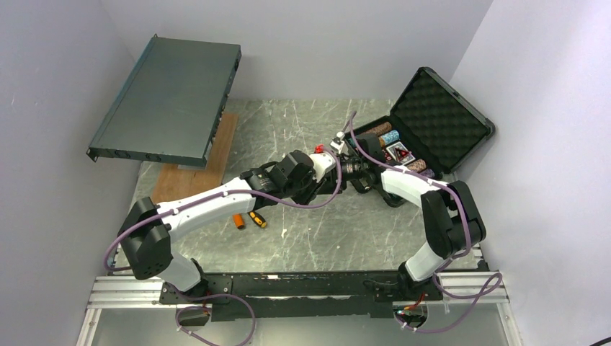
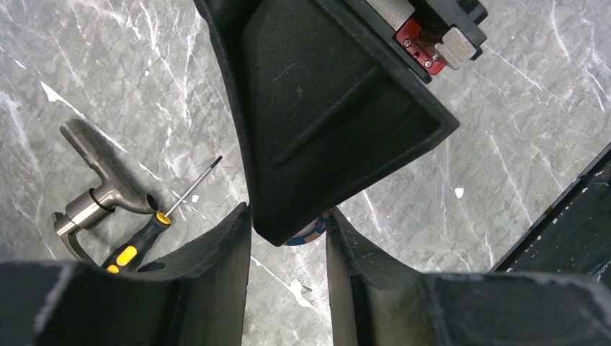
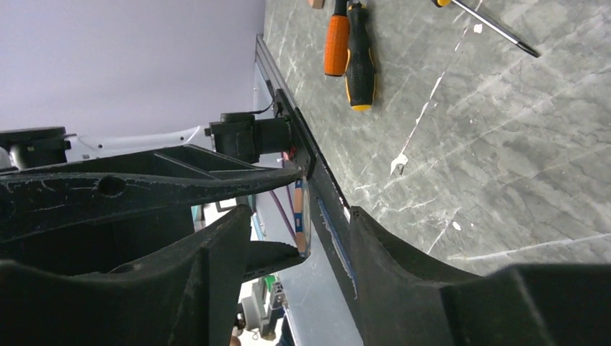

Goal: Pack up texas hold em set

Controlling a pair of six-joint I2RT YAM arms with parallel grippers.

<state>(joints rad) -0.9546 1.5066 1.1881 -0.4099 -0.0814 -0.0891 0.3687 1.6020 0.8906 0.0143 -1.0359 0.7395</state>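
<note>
Left gripper (image 2: 288, 231) is being clamped on a blue-orange striped round poker chip (image 2: 313, 232); right gripper (image 3: 299, 220) is being closed around it, near the open black foam-lined case (image 1: 441, 119).

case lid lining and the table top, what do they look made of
Case lid lining: soft black foam, matte, going by the regular egg-crate bumps across the whole panel.
Table top: hard grey slab with white veins and a slight sheen. It looks like marble, but a printed laminate would look the same from here.
</note>
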